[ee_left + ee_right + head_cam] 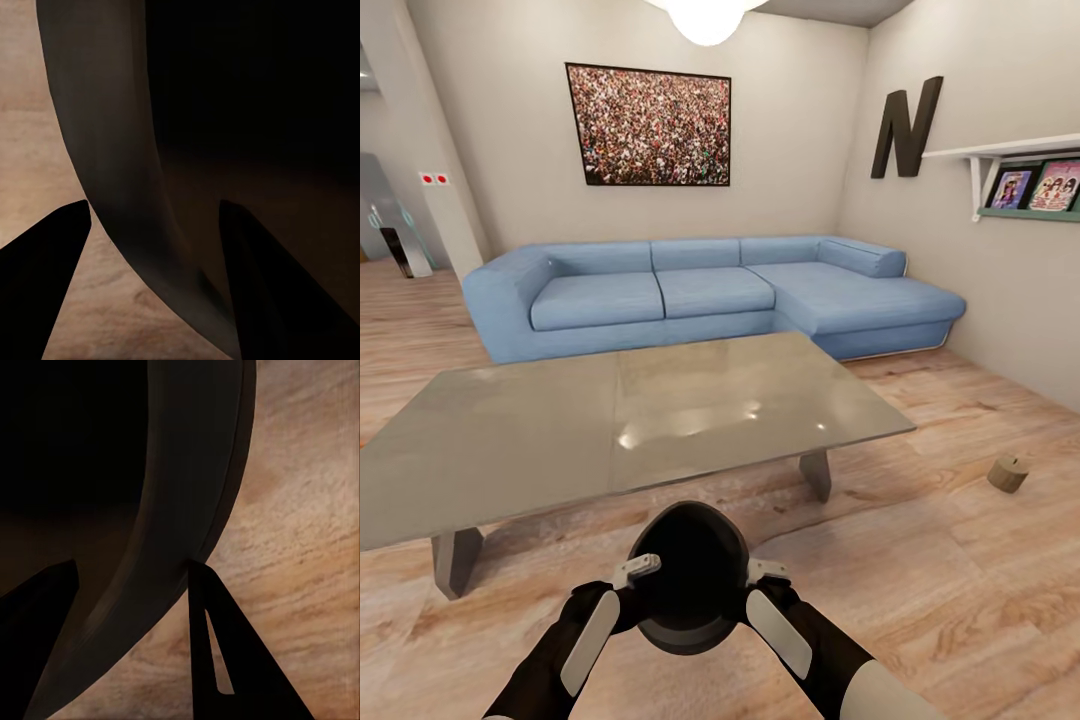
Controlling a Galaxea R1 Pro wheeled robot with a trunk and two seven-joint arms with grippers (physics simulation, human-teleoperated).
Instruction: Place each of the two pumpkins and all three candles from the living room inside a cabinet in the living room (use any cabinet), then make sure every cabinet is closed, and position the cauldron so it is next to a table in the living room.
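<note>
The black cauldron [690, 590] hangs low in front of me, just above the wooden floor, held from both sides. My left gripper [635, 575] is shut on its left rim and my right gripper [765, 575] on its right rim. In the left wrist view the curved cauldron wall [112, 150] runs between the dark fingers [45, 292], and my left gripper [157, 255] straddles it. The right wrist view shows the same grip: rim [195, 495] between the fingers [225, 660] of my right gripper [131, 622]. The low grey glass-topped table [610, 430] stands right beyond the cauldron.
A blue corner sofa [700, 295] sits behind the table against the far wall. A small tan squat cylinder [1008, 472] lies tilted on the floor to the right. A wall shelf with pictures [1025, 175] hangs at the right. Open wooden floor [960, 580] lies right of the table.
</note>
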